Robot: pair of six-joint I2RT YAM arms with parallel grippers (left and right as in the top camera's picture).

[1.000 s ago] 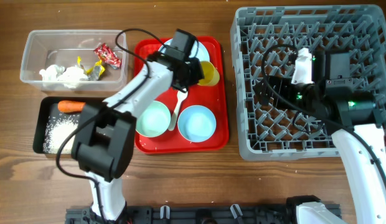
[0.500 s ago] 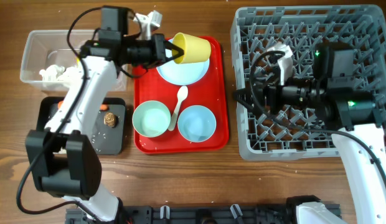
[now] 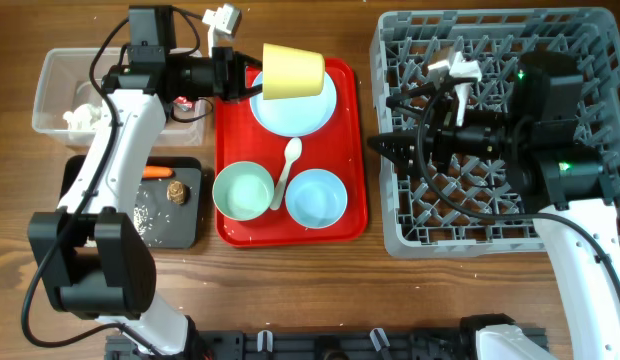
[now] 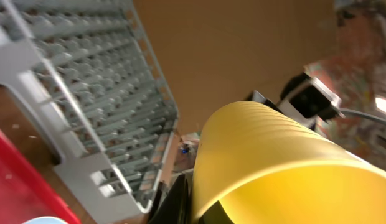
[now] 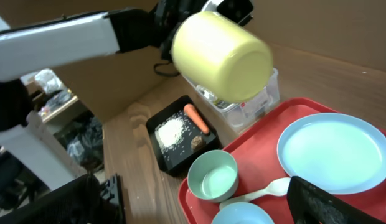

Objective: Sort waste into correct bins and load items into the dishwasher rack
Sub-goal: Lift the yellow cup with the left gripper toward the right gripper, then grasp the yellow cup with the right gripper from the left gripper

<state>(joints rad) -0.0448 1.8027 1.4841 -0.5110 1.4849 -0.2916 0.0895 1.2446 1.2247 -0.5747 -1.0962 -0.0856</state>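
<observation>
**Spotter A:** Nearest you, along the front of the red tray [image 3: 352, 150], sit the pale green bowl [image 3: 242, 192] and the light-blue bowl [image 3: 316, 198], with the white spoon [image 3: 288, 168] between them. To their left, the black tray [image 3: 185, 228] holds the carrot [image 3: 155, 172], the brown lump [image 3: 177, 191] and the rice [image 3: 143, 212].

**Spotter B:** Further back on the red tray is the light-blue plate [image 3: 295, 112]. Above its far edge your left gripper [image 3: 252, 80] is clenched on the rim of the yellow cup [image 3: 293, 70]. It holds the cup clear of the tray, tipped on its side with the base turned toward the dishwasher rack [image 3: 590, 60].

**Spotter A:** So you're on the loading step, I'd say, and the cup is the dish in hand. No dish shows in the part of the rack you can see. At the far left, the clear tub [image 3: 50, 70] has tissues [image 3: 78, 115] in it.

**Spotter B:** Your right gripper [image 3: 390, 123] is released, with its jaws spread wide. It sits at the rack's near-left edge and faces the tray.

**Spotter A:** That looks set for a handover. For the next move, bring the cup across the gap between tray and rack. Keep its base pointed at those open jaws. Don't loosen the left grip until the right one has closed on the cup's body.

**Spotter B:** If you skip the handover, turn the cup mouth-down over the pegs before you let go.
</observation>
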